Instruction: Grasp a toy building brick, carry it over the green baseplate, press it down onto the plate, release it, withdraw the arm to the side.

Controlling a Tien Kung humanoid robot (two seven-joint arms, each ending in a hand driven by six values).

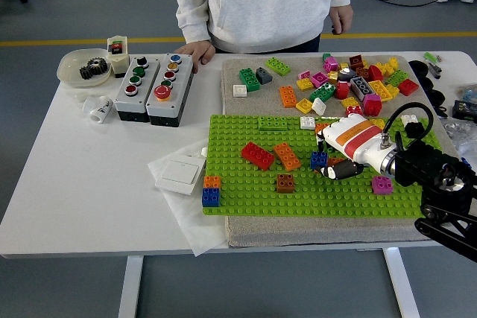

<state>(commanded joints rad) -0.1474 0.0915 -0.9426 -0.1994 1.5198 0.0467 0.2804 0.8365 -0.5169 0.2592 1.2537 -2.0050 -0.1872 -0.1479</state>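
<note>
**Blue brick at the plate, press or release in hand**

Blue plastic building brick (319,159) sits low over the green studded baseplate (246,188), right of the plate's middle, at the fingertips of the robot's right hand (339,156). That white-and-orange hand reaches in from the right on its black arm, fingers curled down around the brick. Whether they are clamped on it or only resting against it cannot be told from this height. The brick looks level and over an orange brick lying on the plate, though whether it has seated is not visible.

By my reading the step is the press onto the plate, or the start of letting go. The next move calls for a straight downward push, then the fingers spreading without dragging the brick sideways. After that, the arm goes back toward the right edge.

A red rectangular brick (258,156) and an orange rectangular brick (287,156) lie just left of it on the plate. A brown square brick (285,182) sits nearer. The loose pile of mixed coloured bricks (350,83) lies on the far side. A person in a pale sweatshirt (261,1) stands beyond the table, one hand (198,51) resting on its far edge.
</note>
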